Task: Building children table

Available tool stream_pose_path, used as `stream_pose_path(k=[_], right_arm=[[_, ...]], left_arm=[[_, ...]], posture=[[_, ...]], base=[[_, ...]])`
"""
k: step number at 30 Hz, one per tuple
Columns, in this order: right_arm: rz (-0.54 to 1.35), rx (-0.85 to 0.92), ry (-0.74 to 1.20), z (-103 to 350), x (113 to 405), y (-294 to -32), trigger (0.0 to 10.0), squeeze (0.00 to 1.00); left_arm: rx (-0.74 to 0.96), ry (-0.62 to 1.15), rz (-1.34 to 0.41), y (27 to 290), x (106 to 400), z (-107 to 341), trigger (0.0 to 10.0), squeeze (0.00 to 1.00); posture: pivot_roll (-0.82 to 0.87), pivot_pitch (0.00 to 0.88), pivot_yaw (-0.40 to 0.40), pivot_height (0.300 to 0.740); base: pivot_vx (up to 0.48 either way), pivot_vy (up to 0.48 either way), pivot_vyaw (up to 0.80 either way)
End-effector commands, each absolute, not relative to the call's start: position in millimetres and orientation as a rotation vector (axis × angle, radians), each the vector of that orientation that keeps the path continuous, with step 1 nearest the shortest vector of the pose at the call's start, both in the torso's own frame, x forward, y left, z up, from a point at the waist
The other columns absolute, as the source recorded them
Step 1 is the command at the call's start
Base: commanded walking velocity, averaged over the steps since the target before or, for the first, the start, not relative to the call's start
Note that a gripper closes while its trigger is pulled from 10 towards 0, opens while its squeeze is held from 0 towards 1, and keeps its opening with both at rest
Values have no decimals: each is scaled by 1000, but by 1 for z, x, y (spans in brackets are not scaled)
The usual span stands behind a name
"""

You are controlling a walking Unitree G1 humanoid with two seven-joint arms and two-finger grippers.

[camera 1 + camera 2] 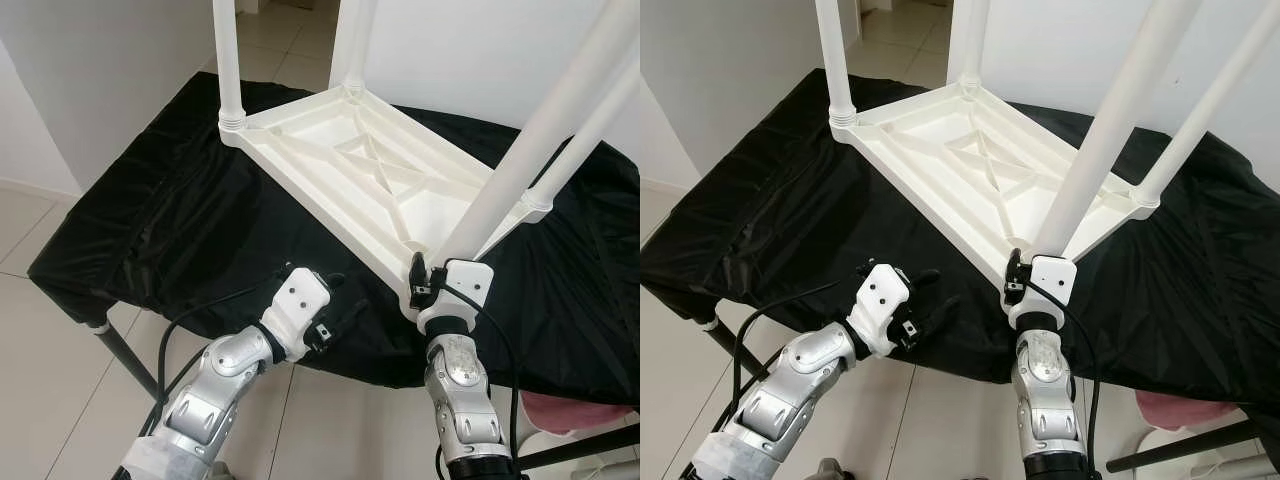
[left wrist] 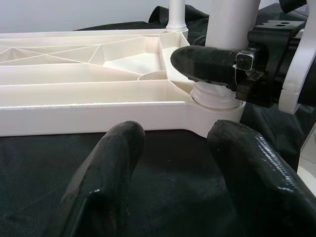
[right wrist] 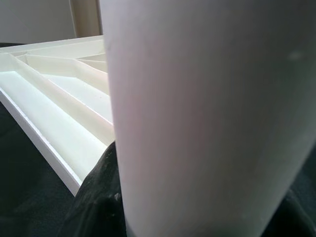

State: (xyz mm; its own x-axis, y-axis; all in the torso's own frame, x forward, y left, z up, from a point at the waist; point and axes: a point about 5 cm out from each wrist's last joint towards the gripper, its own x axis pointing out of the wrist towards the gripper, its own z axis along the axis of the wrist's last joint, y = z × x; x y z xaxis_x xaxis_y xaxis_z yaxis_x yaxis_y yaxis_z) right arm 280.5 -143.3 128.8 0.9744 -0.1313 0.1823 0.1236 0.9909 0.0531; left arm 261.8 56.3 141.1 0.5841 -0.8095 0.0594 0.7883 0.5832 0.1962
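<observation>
A white plastic children's table top (image 1: 350, 170) lies upside down on a black cloth (image 1: 150, 220), with its legs pointing up. My right gripper (image 1: 432, 264) is shut on the near table leg (image 1: 530, 140), low down at its threaded socket. From the right wrist, that leg (image 3: 207, 113) stands very close, with one of the fingers (image 3: 94, 197) beside it. My left gripper (image 1: 345, 318) is open, low over the cloth just in front of the top's near edge. The left wrist view looks past its fingers (image 2: 108, 168) at the near corner (image 2: 212, 106) and the right gripper's finger (image 2: 207, 61).
Three more legs stand in the other corners: far left (image 1: 228, 60), far (image 1: 355, 40) and right (image 1: 590, 130). The cloth covers a low stand with a grey leg (image 1: 125, 355). Tiled floor lies below, white walls behind, and a pink object (image 1: 570, 410) at lower right.
</observation>
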Motion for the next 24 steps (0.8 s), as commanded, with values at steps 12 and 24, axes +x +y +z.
stream_pose_path(k=[12, 24], right_arm=[[-4, 25, -178, 118, 274, -150, 10000, 1000], [245, -12, -209, 125, 276, -181, 10000, 0]], left_arm=[[93, -130, -950, 54, 262, 144, 10000, 0], [80, -118, -1004, 55, 259, 144, 10000, 0]], posture=[[39, 97, -79, 740], [32, 97, -68, 740]], base=[[0, 0, 0], [0, 0, 0]])
